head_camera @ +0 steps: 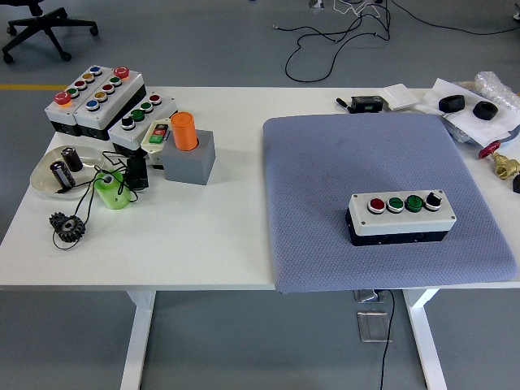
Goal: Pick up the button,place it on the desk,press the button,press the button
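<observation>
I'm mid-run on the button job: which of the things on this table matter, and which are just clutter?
For the job:
- button box with red, two green and a black control, lying on the grey mat

Just lying about:
- other button boxes at far left
- orange cylinder in its grey block
- black gear
- green part
- dish
- brass fitting

No robot hand is in view.
</observation>
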